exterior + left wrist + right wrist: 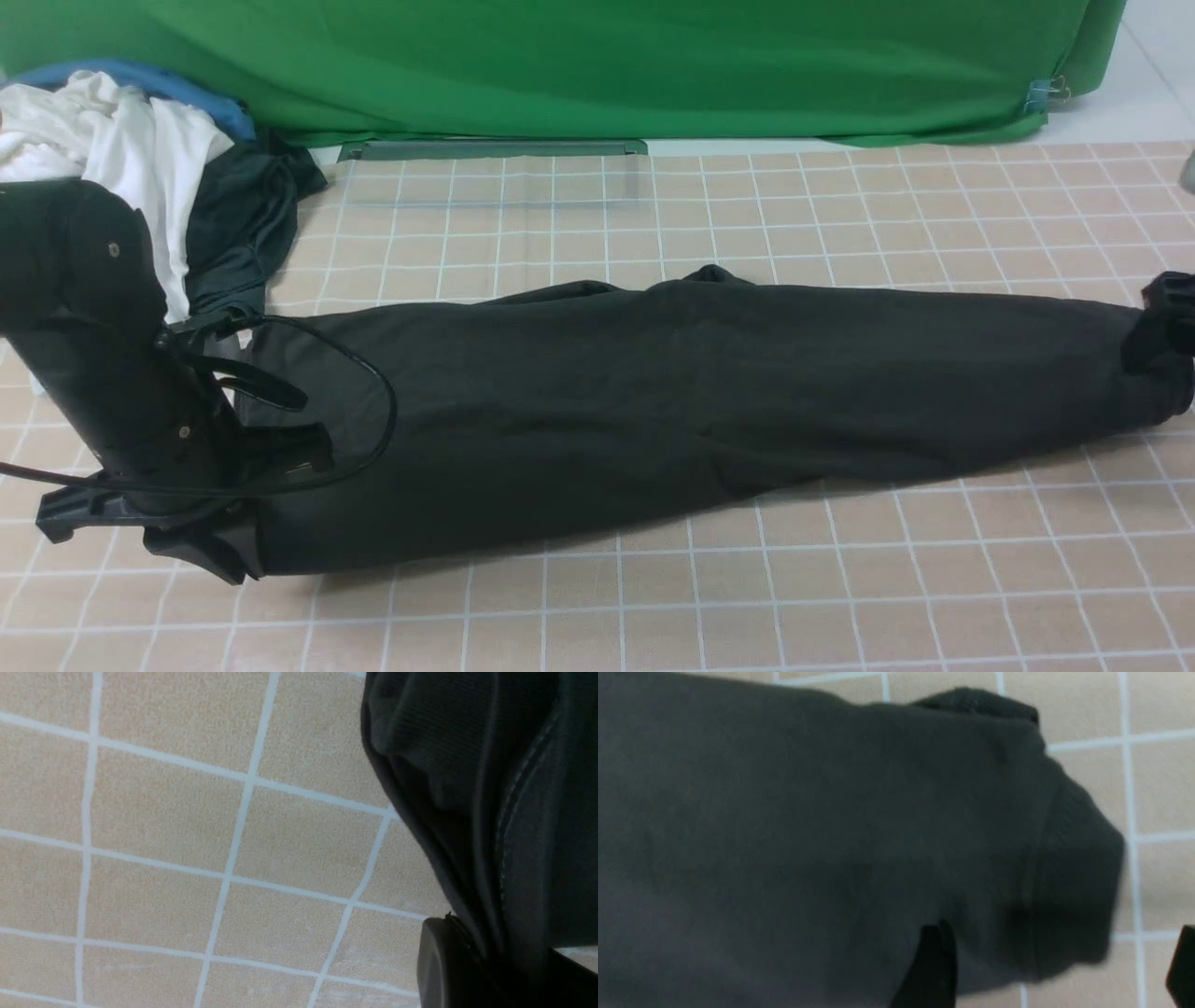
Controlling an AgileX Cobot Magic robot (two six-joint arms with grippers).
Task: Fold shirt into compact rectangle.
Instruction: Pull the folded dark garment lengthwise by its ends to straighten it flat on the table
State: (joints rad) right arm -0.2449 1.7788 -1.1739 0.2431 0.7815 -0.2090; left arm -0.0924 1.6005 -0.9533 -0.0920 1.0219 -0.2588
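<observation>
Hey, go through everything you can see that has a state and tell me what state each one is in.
shirt, folded into a long band, lying flat, not yet a rectangle.
left gripper, shut on the shirt's left end.
right gripper, open around the shirt's right end.
white garment, crumpled in a heap.
dark grey garment, crumpled beside the white one.

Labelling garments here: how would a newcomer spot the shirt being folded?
On the checked surface before the green backdrop, a long black shirt stretches across the middle. Unlike the white garment and dark garment heaped far left, it lies spread out.
</observation>
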